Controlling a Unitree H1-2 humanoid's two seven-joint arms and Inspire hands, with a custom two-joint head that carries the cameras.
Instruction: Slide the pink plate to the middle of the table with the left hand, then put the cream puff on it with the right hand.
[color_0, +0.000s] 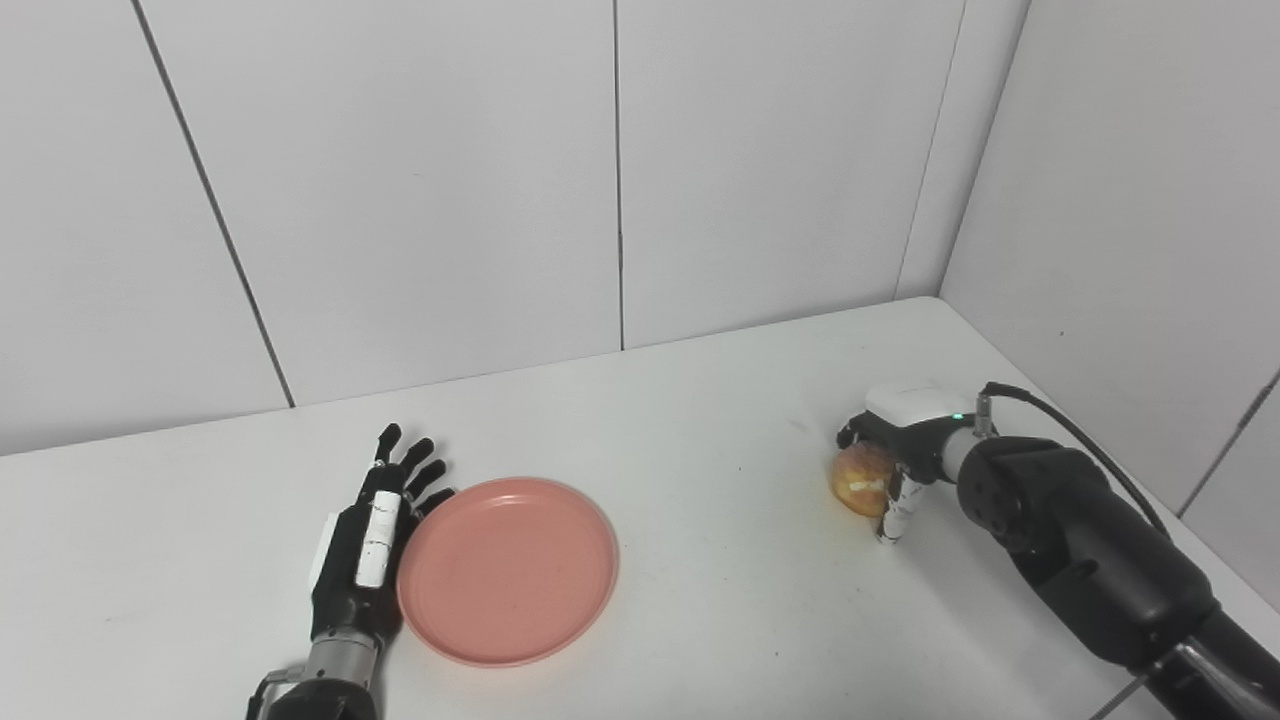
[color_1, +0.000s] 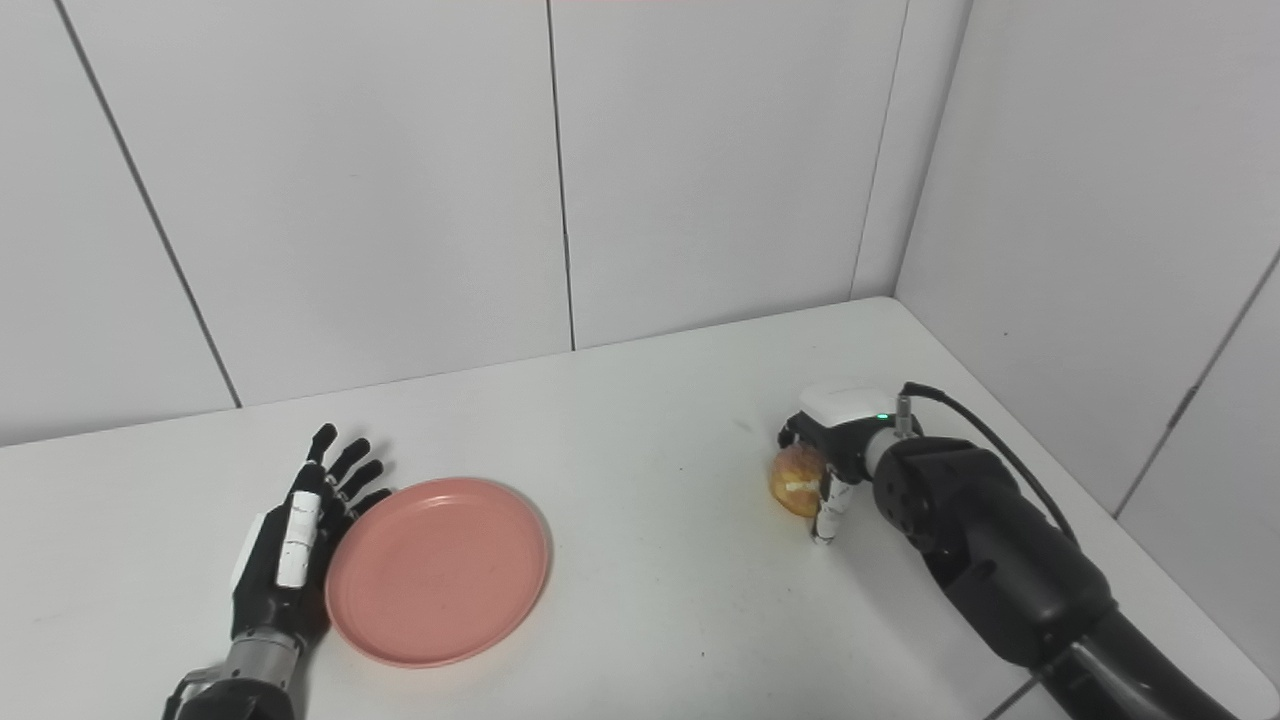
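The pink plate (color_0: 508, 568) lies flat on the white table (color_0: 700, 450), left of centre and near the front. My left hand (color_0: 368, 545) rests open beside it, fingers straight and pointing away, its inner side touching the plate's left rim. The cream puff (color_0: 860, 479), a golden round bun, sits on the table at the right. My right hand (color_0: 897, 447) is curled around it from the right, fingers over its top and thumb down in front. The puff is not lifted off the table.
White wall panels close off the back and the right side of the table, meeting in a corner at the far right. A black cable (color_0: 1080, 430) loops over my right wrist. Bare table surface lies between the plate and the cream puff.
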